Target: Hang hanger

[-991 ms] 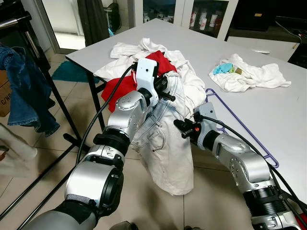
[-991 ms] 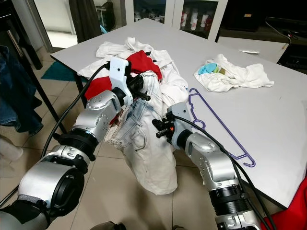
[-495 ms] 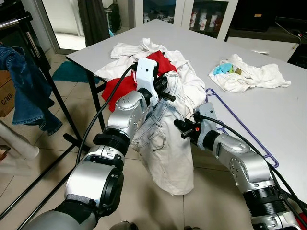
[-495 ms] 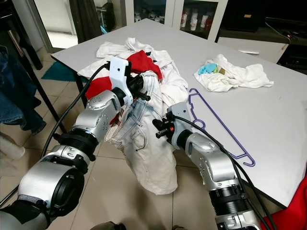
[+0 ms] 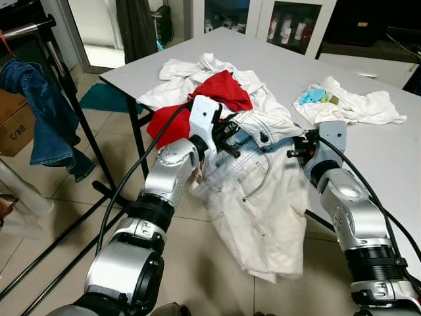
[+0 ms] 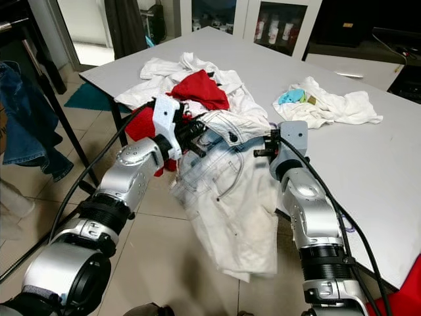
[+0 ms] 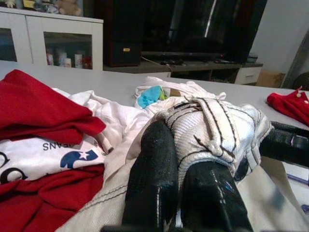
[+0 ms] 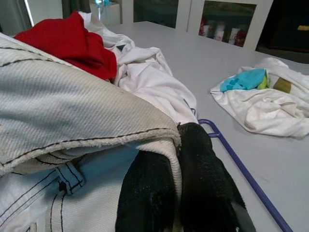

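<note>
White jeans (image 5: 263, 197) hang off the front edge of the grey table (image 5: 401, 158), their waistband stretched between my two grippers. My left gripper (image 5: 227, 135) is shut on the waistband's left end, and its fingers (image 7: 154, 159) pinch the denim hem. On the right end my right gripper (image 5: 294, 148) is shut too, with cloth pressed between its fingers (image 8: 203, 164). The purple hanger (image 8: 241, 164) lies flat on the table just behind the right gripper, mostly hidden by the jeans and arm in the eye views.
A heap of white and red clothes (image 5: 220, 89) lies on the table behind the jeans, and a white bundle (image 5: 348, 105) sits farther right. At the left stands a black clothes rack (image 5: 72, 112) with blue jeans (image 5: 33, 99) hanging on it, beside a cardboard box (image 5: 13, 125).
My right gripper has risen and swung right to table height, pulling the waistband out wide. The left gripper keeps its hold. The camera has shifted slightly.
</note>
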